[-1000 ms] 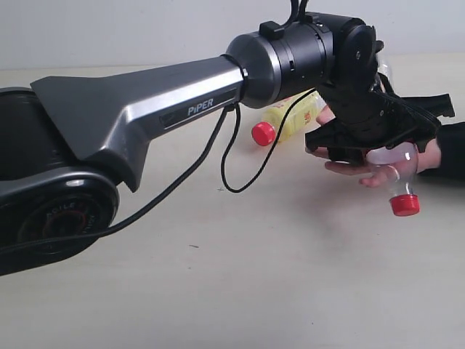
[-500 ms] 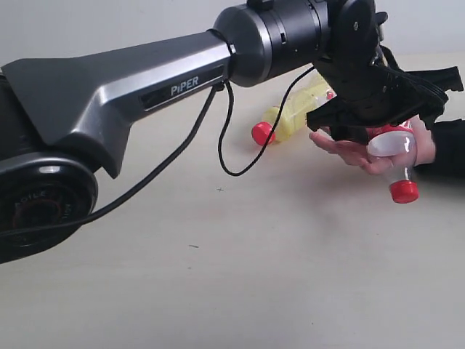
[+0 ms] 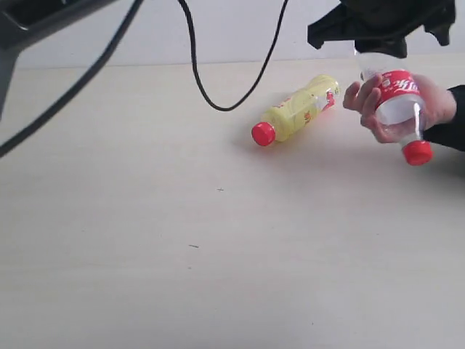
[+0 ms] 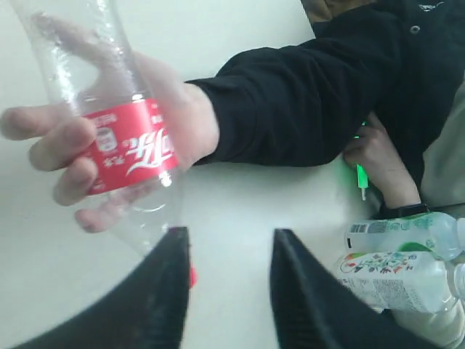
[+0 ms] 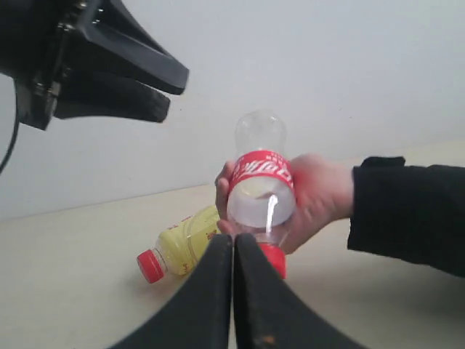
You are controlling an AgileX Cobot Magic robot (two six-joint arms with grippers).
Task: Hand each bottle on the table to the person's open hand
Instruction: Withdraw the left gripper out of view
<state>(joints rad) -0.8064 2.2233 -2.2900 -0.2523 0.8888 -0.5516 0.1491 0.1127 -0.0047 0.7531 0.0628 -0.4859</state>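
Observation:
The clear bottle (image 3: 396,98) with red label and cap hangs cap-down in the person's hand (image 3: 438,102), whose fingers are curled round it. My left gripper (image 3: 381,33) is just above it, apart from it. In the left wrist view that gripper (image 4: 227,247) is open and holds nothing, with the clear bottle (image 4: 127,145) off to one side. The yellow bottle (image 3: 294,111) with a red cap lies on its side on the table (image 3: 145,254). My right gripper (image 5: 232,240) is shut and empty, facing the yellow bottle (image 5: 182,251) and the hand (image 5: 323,193).
A white-green label bottle (image 4: 407,236) and a fruit-picture label bottle (image 4: 385,280) lie past the person's black sleeve (image 4: 305,102). A black cable (image 3: 211,94) hangs over the table's far side. The left arm's body crosses the top left corner.
My left gripper has risen away from the clear bottle, the arm swinging up partly out of view. The hand has closed round the bottle and lifted it.

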